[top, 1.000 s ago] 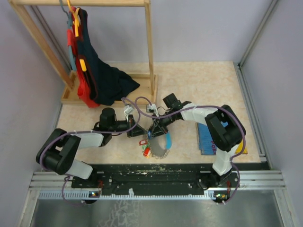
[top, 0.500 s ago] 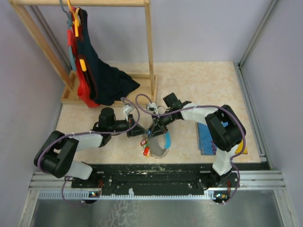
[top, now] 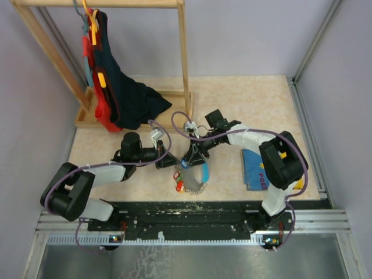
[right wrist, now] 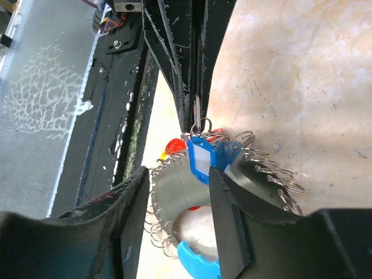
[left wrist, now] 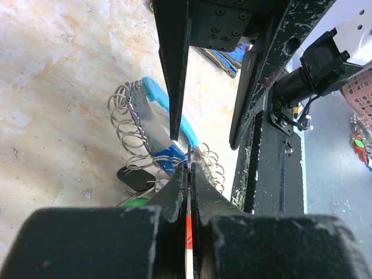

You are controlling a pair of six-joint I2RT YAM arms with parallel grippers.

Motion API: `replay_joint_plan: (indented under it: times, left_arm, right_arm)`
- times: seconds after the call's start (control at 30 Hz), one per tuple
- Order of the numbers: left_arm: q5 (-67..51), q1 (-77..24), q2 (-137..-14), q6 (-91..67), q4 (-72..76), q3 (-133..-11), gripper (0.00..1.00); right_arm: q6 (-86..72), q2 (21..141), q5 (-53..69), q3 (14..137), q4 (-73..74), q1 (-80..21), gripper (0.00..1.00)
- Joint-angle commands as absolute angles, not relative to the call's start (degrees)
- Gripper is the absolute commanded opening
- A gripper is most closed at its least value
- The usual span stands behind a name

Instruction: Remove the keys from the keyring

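Observation:
The keys hang bunched above the table between both grippers, still joined to the keyring, a grey strap loop edged with several wire rings and a light-blue patch. My left gripper is shut on a thin wire ring, seen edge-on. My right gripper stands open just above the strap. A blue key tag sits between its fingers without being pinched. A red key lies beyond it. In the top view the left gripper and right gripper nearly touch.
A blue folded cloth lies to the right, beside the right arm. A wooden clothes rack with dark and red garments stands at the back left. The black base rail runs close in front of the keys.
My right gripper was shut and now stands open, and its arm has shifted slightly right. The left gripper stays shut in the same place.

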State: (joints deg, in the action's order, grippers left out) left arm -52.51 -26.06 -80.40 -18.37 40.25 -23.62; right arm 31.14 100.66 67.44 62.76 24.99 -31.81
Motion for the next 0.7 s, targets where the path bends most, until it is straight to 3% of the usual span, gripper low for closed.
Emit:
replay_joint_plan:
  times: [0.0,0.3,0.67]
  left_arm:
    - [-53.9,-26.8,-79.4,-18.2,41.5,-24.2,0.0]
    - [-54.6,-28.3,-78.5,-19.4,42.7,-24.5,0.0]
    - [-53.0,-28.4,-75.5,-18.6,40.8,-25.4,0.0]
  right_arm:
    - [31.8,97.1,67.8,63.1,21.3,-31.6,0.49]
    - [26.6,96.0,67.3,59.8,13.0,-31.7,0.52]
    - [31.4,97.2,71.7,60.7,18.2,-33.4,0.43]
